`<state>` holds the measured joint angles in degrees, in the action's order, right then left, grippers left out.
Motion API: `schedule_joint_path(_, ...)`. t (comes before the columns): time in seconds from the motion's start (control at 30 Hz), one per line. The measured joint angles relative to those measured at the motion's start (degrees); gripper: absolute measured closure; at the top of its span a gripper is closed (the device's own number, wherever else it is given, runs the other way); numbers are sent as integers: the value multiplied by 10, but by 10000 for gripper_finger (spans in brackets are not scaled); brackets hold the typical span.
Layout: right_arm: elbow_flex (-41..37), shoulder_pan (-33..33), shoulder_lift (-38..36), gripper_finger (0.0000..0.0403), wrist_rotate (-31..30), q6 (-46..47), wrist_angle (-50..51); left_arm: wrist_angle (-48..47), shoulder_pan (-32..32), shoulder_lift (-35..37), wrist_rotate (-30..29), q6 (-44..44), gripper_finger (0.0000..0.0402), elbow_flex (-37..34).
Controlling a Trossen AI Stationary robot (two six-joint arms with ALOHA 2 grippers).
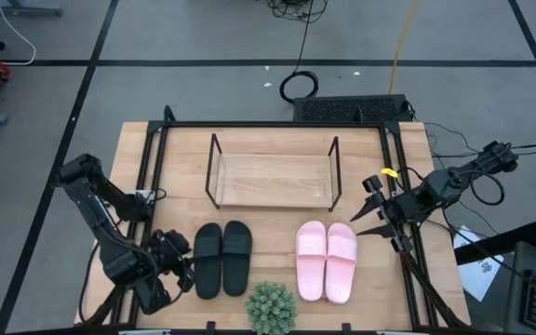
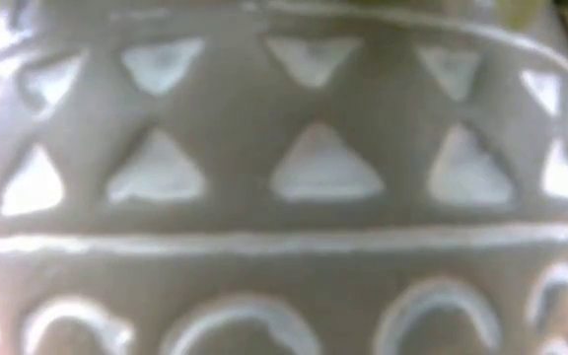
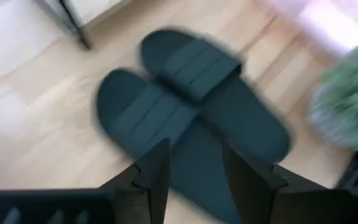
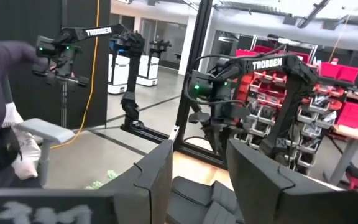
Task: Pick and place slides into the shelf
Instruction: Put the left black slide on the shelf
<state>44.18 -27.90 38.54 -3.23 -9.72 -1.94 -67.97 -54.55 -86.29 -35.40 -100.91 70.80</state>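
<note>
A small potted plant [image 1: 271, 308] sits on the bench [image 1: 138, 167] at its near edge, just in front of the gap between the two pairs of slides. Its grey pot [image 2: 284, 177], patterned with pale triangles and arcs, fills the low view and blocks everything behind it.

The shelf [image 1: 273, 179] stands empty behind the plant, a light board between thin dark wire end frames. Between shelf and plant lie the black slides [image 1: 222, 258], side by side and touching, matte with one wide strap each. The pink slides [image 1: 327, 261] lie next to them on the other side of the plant, also paired and pale.

The left end effector [image 1: 186, 270] hovers just beside the black pair, on the side away from the plant; in its wrist view its fingers [image 3: 157, 174] are spread, with the black slides [image 3: 191, 118] right ahead of them. The right end effector [image 1: 377, 209] is off to the shelf's side near the bench edge, its fingers [image 4: 160, 174] spread and holding nothing. A person's gloved hand [image 4: 23, 152] shows in the room beyond.
</note>
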Motion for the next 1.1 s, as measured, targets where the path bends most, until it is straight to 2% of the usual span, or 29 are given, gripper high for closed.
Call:
schedule_joint_path(0.07, 0, 0, 1, 259, 0, -9, 0, 48, 0, -19, -1, 9, 257, -1)
schedule_joint_path(0.1, 0, 0, 1, 259, 0, -15, 1, 67, 2, -30, 20, 21, 257, -1)
schedule_joint_path(0.27, 0, 0, 0, 259, 1, -28, 9, 96, 2, -94, 191, 49, 257, 3)
schedule_joint_path(0.33, 0, 0, 0, 259, 2, -32, 17, 88, -4, -113, 213, 37, 257, 15)
schedule_joint_path(0.53, 0, 0, 0, 259, 2, -19, 38, -9, -27, -162, 199, -15, 257, 48)
schedule_joint_path(0.73, 0, 0, 0, 259, 3, -14, 38, -53, -37, -184, 197, -105, 257, 49)
schedule_joint_path(0.9, 0, 0, 0, 259, 3, -15, 38, -59, -38, -195, 128, -192, 257, 49)
schedule_joint_path(1.1, 0, 0, 0, 259, 3, -19, 39, -56, -54, -195, 99, -249, 257, 44)
